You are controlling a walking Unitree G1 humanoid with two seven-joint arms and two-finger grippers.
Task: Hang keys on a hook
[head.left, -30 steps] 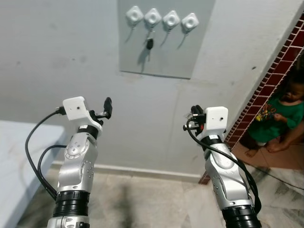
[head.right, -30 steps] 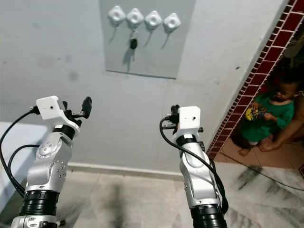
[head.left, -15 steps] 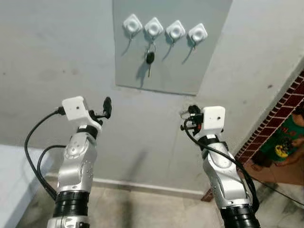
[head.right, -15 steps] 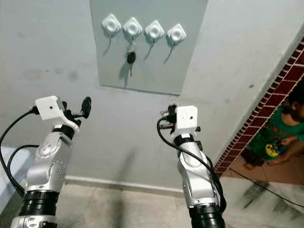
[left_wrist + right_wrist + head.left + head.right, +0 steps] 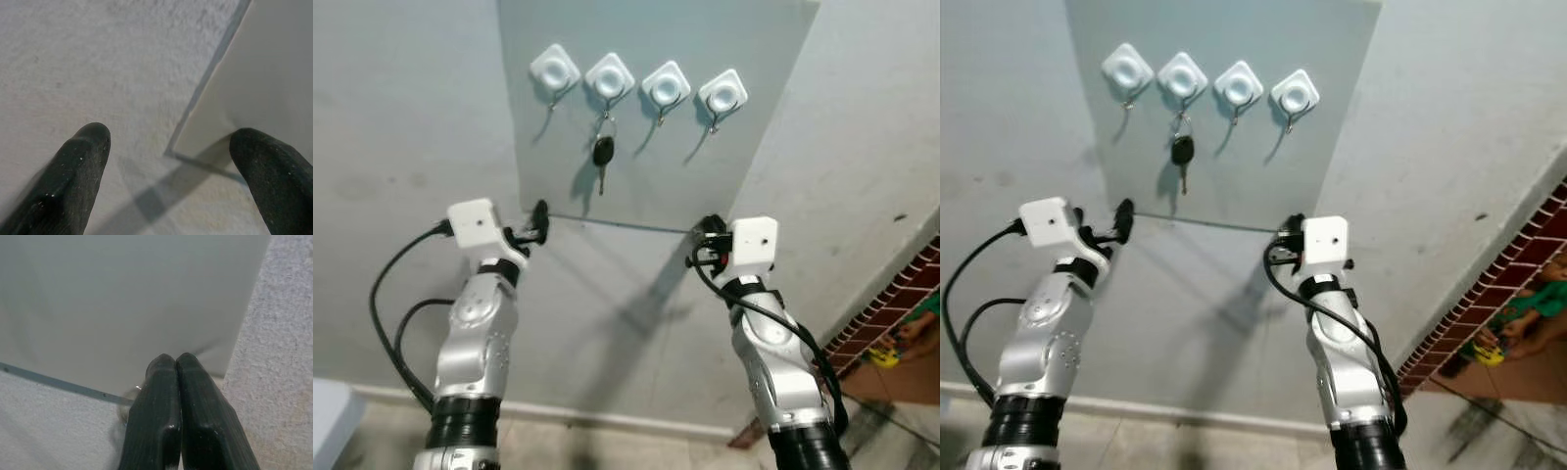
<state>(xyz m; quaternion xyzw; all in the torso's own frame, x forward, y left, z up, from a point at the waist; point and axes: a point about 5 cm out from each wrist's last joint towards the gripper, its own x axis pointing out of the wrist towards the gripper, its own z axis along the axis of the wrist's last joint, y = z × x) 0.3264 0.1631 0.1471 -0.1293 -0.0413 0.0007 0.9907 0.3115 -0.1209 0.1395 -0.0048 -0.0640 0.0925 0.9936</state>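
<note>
Left eye view: grey wall (image 5: pixel 401 117) carries a hook panel (image 5: pixel 764 108); left gripper (image 5: pixel 168 161) spread, right gripper (image 5: pixel 176 382) pressed together.

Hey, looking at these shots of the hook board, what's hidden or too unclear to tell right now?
- Right wrist view: the right gripper is shut. A bit of ring peeks out beside its fingers, which hide the rest, so what it holds is unclear.
- Right eye view: the person is cut off by the right edge.
</note>
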